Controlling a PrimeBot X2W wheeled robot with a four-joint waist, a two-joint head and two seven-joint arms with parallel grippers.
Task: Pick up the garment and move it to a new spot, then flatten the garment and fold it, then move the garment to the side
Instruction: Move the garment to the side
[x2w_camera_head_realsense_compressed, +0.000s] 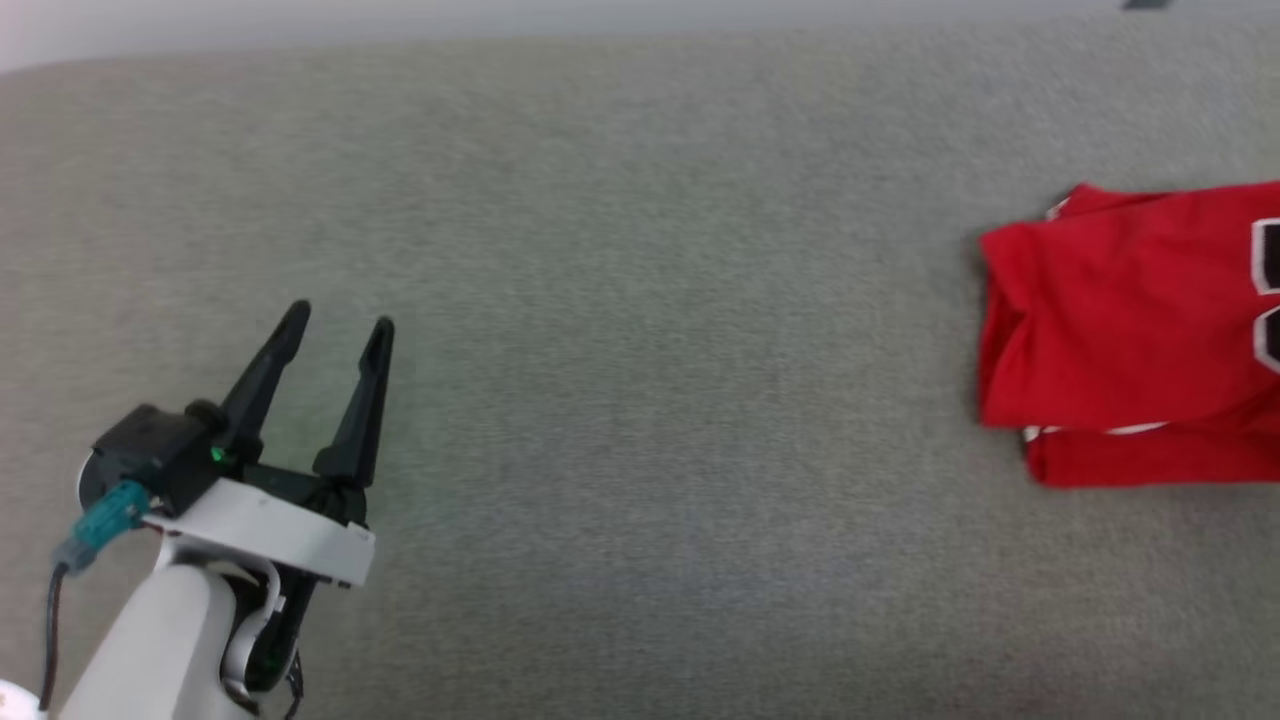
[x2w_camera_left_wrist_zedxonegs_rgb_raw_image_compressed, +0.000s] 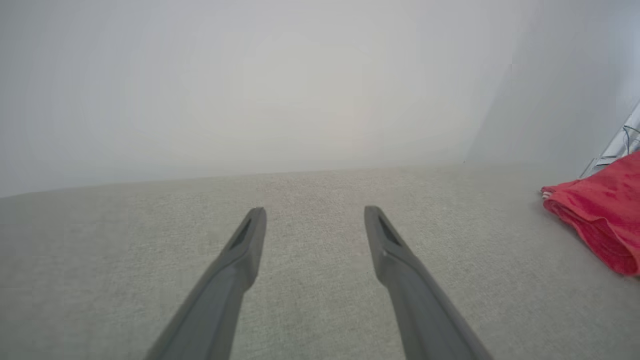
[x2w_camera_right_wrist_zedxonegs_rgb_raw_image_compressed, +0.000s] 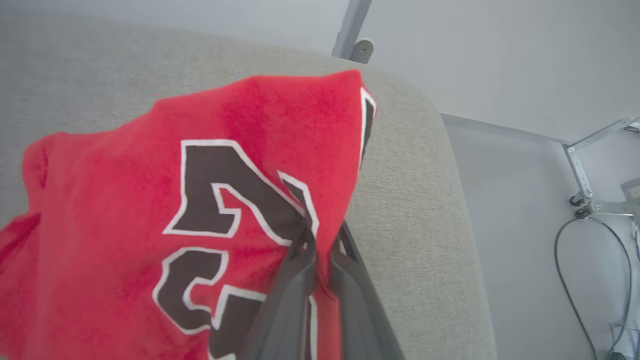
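From the head, the red jersey-style garment (x2w_camera_head_realsense_compressed: 1120, 320) lay folded at the far right of a desk (x2w_camera_head_realsense_compressed: 650, 300) covered in pale grey woven fabric. Its black, white-outlined print (x2w_camera_head_realsense_compressed: 1268, 290) was cut by the picture's edge and could not be read. The left end effector (x2w_camera_head_realsense_compressed: 340, 318) hovered at the lower left, well apart from the garment, its two dark fingers spread wide and holding nothing. In the left wrist view, the same left end effector (x2w_camera_left_wrist_zedxonegs_rgb_raw_image_compressed: 315, 212) stood open over bare desk fabric (x2w_camera_left_wrist_zedxonegs_rgb_raw_image_compressed: 320, 300). A plain pale wall (x2w_camera_left_wrist_zedxonegs_rgb_raw_image_compressed: 250, 90) rose behind, and the garment's red edge (x2w_camera_left_wrist_zedxonegs_rgb_raw_image_compressed: 605, 210) lay at the right. In the right wrist view, the right end effector (x2w_camera_right_wrist_zedxonegs_rgb_raw_image_compressed: 325, 240) was nearly closed, pinching a fold of the garment (x2w_camera_right_wrist_zedxonegs_rgb_raw_image_compressed: 125, 200) near the desk's rounded corner (x2w_camera_right_wrist_zedxonegs_rgb_raw_image_compressed: 410, 200). The upper numeral of the print (x2w_camera_right_wrist_zedxonegs_rgb_raw_image_compressed: 225, 195) read as a 7; the lower one was partly hidden. Beyond the desk lay grey floor (x2w_camera_right_wrist_zedxonegs_rgb_raw_image_compressed: 510, 225), a black cable (x2w_camera_right_wrist_zedxonegs_rgb_raw_image_compressed: 575, 280) and a metal frame leg (x2w_camera_right_wrist_zedxonegs_rgb_raw_image_compressed: 580, 170).
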